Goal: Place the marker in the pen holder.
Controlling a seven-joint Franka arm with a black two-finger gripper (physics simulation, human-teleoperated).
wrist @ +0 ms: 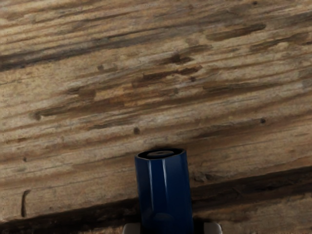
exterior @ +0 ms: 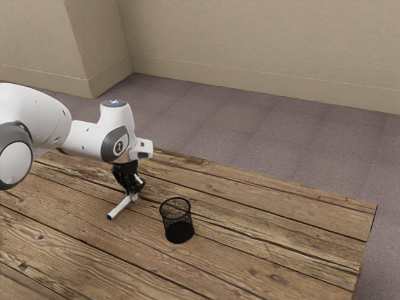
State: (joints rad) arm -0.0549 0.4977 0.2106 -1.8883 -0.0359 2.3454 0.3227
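At the hand (exterior: 133, 192), marker (exterior: 121, 207) slants low over or on the bench (exterior: 281, 250), pen holder (exterior: 177, 219) nearby; the marker's gripped. Likely light, stiff, slick plastic; best taken square across mid-barrel.

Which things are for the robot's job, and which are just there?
For the job:
- the marker, in the gripper
- the black mesh pen holder, where the marker should go
- the gripper

Just there:
- the wooden table, underneath
- the floor
- the wall
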